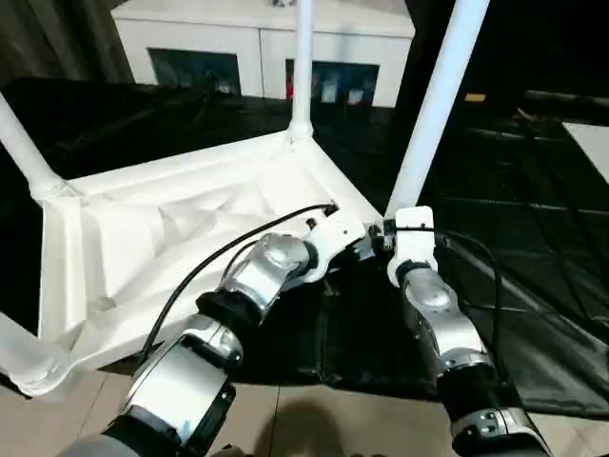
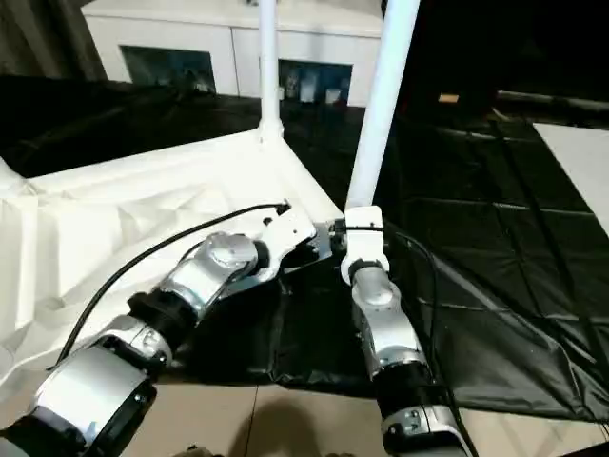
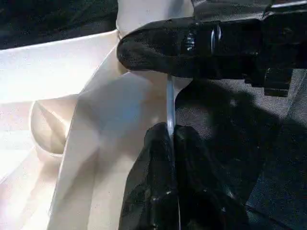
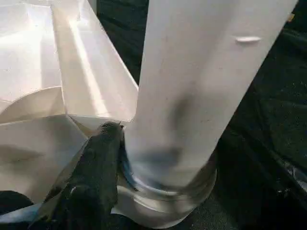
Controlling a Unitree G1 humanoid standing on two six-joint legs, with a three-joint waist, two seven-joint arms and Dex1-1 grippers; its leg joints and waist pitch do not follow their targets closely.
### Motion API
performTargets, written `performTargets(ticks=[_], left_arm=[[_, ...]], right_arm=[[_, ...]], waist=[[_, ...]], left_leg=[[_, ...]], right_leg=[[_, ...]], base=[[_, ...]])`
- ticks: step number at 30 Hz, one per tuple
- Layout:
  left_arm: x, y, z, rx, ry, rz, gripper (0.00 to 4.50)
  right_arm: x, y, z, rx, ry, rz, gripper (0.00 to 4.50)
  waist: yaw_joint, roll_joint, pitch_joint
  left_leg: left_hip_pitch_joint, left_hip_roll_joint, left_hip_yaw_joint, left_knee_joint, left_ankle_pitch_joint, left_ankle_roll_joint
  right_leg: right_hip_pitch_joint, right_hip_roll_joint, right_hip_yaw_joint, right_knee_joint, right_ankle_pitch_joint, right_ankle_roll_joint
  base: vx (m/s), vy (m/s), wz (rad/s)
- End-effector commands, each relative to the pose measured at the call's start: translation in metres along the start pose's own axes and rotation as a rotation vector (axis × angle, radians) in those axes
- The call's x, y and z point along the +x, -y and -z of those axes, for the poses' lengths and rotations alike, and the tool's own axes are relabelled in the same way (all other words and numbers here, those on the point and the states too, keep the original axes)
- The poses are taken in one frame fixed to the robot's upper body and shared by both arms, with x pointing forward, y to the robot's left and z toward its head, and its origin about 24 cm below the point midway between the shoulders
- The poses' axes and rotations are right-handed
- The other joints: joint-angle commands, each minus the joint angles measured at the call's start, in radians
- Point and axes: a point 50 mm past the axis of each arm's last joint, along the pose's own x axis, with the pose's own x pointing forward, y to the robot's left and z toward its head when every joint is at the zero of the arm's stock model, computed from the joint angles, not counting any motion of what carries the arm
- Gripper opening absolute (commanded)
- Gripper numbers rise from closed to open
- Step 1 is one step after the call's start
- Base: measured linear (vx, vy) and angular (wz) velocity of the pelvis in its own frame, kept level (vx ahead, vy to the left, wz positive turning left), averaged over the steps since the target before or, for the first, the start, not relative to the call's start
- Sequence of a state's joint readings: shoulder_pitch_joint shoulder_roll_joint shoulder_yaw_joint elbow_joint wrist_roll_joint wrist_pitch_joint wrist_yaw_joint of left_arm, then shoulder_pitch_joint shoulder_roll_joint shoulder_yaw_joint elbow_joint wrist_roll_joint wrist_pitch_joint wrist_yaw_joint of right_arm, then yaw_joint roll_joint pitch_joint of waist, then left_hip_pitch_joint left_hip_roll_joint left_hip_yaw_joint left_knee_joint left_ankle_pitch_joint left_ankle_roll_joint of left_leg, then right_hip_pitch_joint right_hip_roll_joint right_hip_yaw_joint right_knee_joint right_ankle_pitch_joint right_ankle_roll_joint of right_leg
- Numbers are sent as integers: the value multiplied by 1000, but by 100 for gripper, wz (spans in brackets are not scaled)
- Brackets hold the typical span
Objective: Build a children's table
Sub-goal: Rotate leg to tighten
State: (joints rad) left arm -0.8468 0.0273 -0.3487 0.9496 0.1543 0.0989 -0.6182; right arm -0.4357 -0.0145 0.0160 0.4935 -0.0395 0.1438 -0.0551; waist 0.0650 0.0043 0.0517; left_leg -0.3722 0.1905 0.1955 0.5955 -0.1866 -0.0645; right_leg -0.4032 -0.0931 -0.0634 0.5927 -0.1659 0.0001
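Across the top of my view stands a white cabinet (image 1: 262, 43) with glass doors (small items blur behind them); a black cover (image 1: 533, 248) spreads right, pale floor (image 1: 314, 419) below.

Silver forearms (image 1: 262, 271); black cables; seemingly white wrists.

children's table (image 1: 181, 238) white plastic, upside down on black-covered surface (image 1: 533, 238), ribbed underside facing up. tapered tube legs stand in corner sockets: far leg (image 1: 303, 67) upright, near-right leg (image 1: 438, 105) leaning slightly, left legs partly visible.
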Motion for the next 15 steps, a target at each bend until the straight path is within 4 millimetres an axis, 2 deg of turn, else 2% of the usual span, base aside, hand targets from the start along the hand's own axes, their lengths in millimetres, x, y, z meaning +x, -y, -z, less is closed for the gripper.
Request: performTargets(ticks=[1,3,4,5,6,7,10,11,15], left_arm=[[-7,-18,2,28,-12,-134,0],[-9,-17,5,62,-14,-103,0],[-9,-17,5,62,-14,-103,0],[-12,-19,10,68,-28,-99,0],[-13,-19,11,86,-19,-77,0],[-15,-20,14,81,-24,-76,0],[-18,-20,15,135,-2,-50,0],[-19,-20,16,144,1,-47,0],[-20,-15,7,241,90,18,0]], right_arm=[[-5,-13,1,28,20,-82,297],[-6,-2,-3,-8,54,-80,332],[-6,-2,-3,-8,54,-80,332],[-9,11,-6,-42,76,-78,349],[-10,19,-6,-56,78,-67,349],[-12,26,-6,-67,86,-70,363],[-18,43,-8,-108,109,-144,379],[-22,47,-8,-135,116,-200,400],[-32,53,-2,-174,82,-345,400]], waist=[[0,-1,-72],[1,-3,-71],[1,-2,-69],[1,-7,-68],[-4,-7,-66],[-6,-10,-66],[-8,-11,-67],[-7,-12,-67],[-4,-12,-67]], left_leg=[[11,30,-17,-72,-157,62],[13,30,-17,-73,-174,64],[10,31,-17,-74,-186,63],[9,31,-19,-76,-192,59],[5,30,-21,-77,-201,56],[9,29,-19,-76,-211,57],[5,28,-19,-74,-199,63],[7,28,-17,-72,-202,69],[5,30,-17,-69,-198,99]], right_leg=[[52,-50,38,-58,-86,-230],[53,-50,38,-60,-111,-229],[53,-53,39,-61,-129,-223],[56,-52,38,-62,-143,-217],[58,-52,37,-64,-174,-203],[55,-52,37,-69,-203,-196],[57,-51,38,-68,-202,-193],[56,-51,38,-70,-199,-194],[56,-51,37,-69,-184,-207]], base=[[0,0,0],[0,0,0],[0,0,0],[0,0,0],[0,0,0],[0,0,0],[0,0,0],[0,0,0],[0,0,0]])
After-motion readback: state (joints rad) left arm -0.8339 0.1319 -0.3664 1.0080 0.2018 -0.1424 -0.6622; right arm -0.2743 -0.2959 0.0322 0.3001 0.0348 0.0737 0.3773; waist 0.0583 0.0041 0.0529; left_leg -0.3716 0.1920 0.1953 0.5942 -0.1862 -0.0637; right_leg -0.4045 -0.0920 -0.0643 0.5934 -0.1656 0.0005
